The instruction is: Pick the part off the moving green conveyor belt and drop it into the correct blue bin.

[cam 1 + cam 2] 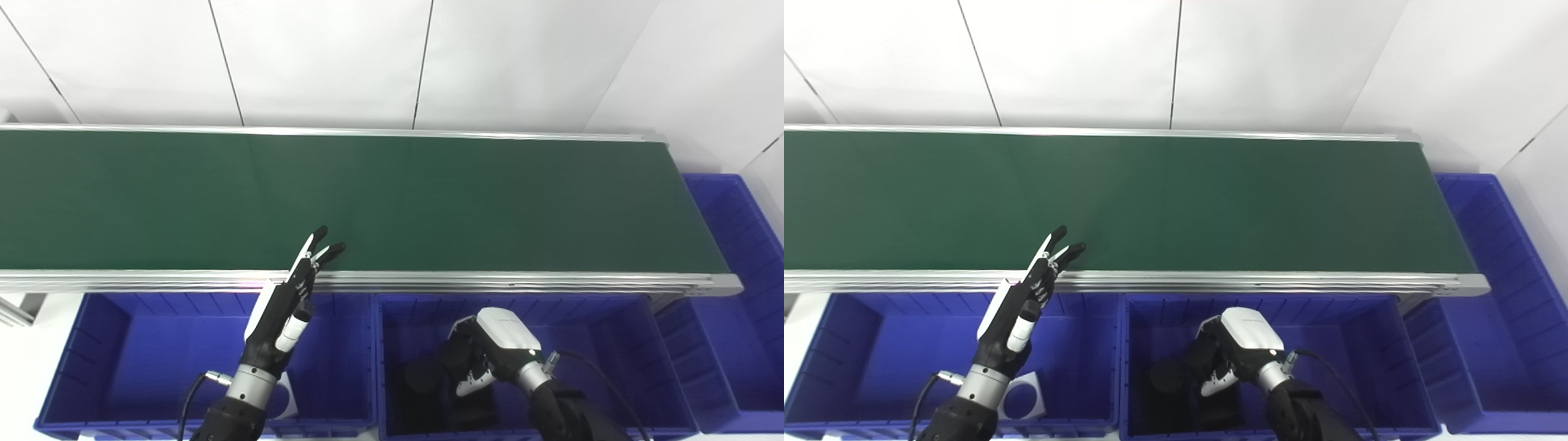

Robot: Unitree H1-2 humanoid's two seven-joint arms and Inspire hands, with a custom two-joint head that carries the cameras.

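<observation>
The green conveyor belt (429, 196) carries no part. My right hand (490, 349) is low inside the middle blue bin (612, 343), its fingers curled around a black round part (419, 373) on its left side. More dark shapes (441, 407) lie on that bin's floor beneath it. My left hand (288, 306) is open and empty, fingers stretched out straight. It hovers over the left blue bin (122, 343), with its fingertips (321, 242) reaching over the belt's near edge.
A white square plate with a round hole (1023, 395) lies in the left bin, partly behind my left wrist. A third blue bin (735, 294) stands at the belt's right end. An aluminium rail (490, 282) runs along the belt's front edge.
</observation>
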